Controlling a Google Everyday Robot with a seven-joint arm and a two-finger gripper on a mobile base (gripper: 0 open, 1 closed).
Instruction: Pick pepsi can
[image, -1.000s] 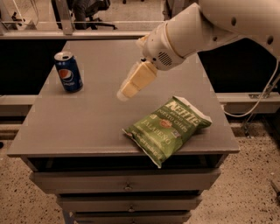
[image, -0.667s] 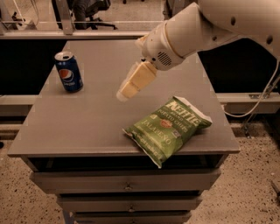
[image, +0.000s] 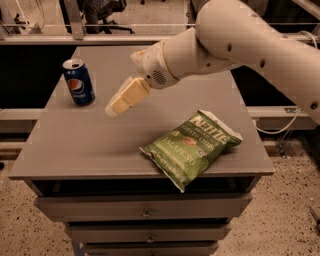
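The single camera view looks down from the front onto a grey surface, the top of a cabinet with shallow drawers below its front edge.

A thick white robot arm comes in from the upper right and bends down toward the middle of the surface. It ends in a gripper, cream-coloured and angled down and to the left, over the left half of the surface. The jaws grasp nothing. Seen from this side they overlap into one pale wedge, so I cannot tell whether they are parted or pressed together.

The pepsi can stands upright to the left of the jaws and a little farther back, near the left rear part of the surface. It is blue, its round red, white and blue logo faces the front, and its silver top shows the opening. It is near the jaws but clearly apart from them, with bare grey surface between the two.

To the right of the jaws and nearer the front lies a green chip bag. It rests flat and turned at a slant, with one corner poking out past the front edge of the surface. It is well apart from the can and does not touch the jaws.

Behind the jaws, beyond the back of the surface, the base of an office chair shows on a pale floor. A light cable hangs at the right, below the arm.
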